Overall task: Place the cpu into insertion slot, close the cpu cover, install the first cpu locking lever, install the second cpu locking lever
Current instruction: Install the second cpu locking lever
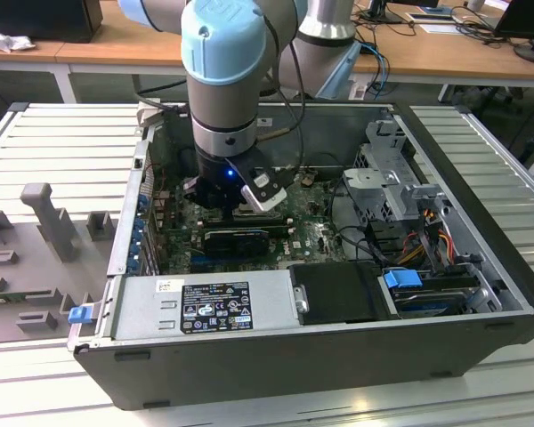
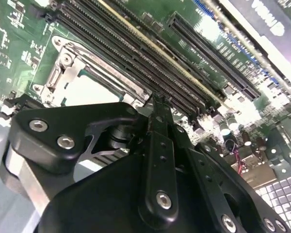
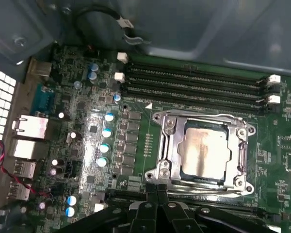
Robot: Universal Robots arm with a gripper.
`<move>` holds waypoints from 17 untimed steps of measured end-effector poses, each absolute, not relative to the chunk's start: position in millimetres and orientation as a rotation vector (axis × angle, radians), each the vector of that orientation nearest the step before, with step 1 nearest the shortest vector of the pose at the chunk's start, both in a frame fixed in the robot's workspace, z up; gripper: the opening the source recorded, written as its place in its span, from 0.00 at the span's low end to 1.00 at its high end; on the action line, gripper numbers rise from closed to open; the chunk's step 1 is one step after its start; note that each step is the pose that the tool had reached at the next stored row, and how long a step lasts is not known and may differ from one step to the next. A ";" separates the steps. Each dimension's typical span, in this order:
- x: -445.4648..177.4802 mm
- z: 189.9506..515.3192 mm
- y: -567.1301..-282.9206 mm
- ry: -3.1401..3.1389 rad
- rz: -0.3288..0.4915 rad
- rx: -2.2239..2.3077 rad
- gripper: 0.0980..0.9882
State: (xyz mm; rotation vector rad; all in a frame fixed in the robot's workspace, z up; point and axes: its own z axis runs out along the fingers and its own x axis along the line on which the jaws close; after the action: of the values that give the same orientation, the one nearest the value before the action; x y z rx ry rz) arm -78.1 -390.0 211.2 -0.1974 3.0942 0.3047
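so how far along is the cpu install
The cpu lies in the insertion slot and the cpu cover is down around it. The claw sits with fingers together at the socket's edge, holding nothing visible. Whether the locking levers are latched can't be told.

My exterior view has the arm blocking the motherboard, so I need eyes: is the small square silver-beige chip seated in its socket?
Observer: Yes. In the first wrist view, the small square silver-beige cpu lies flat in the black-rimmed insertion slot.
Operator: And the cover?
Observer: The thin grey-silver metal-frame cpu cover is folded down around the chip.
Operator: Where's the gripper?
Observer: The gripper has its black fingers shut, tips at the cover's edge.
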 end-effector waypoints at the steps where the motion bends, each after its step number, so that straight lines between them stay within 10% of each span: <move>1: -78.2 209.5 -391.0 3.091 0.325 -0.197 0.01; 17: -81.7 204.4 -391.7 3.073 0.435 -0.197 0.01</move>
State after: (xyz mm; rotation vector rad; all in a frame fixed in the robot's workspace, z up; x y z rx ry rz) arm -81.7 -391.7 204.4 -0.1974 3.0733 0.4354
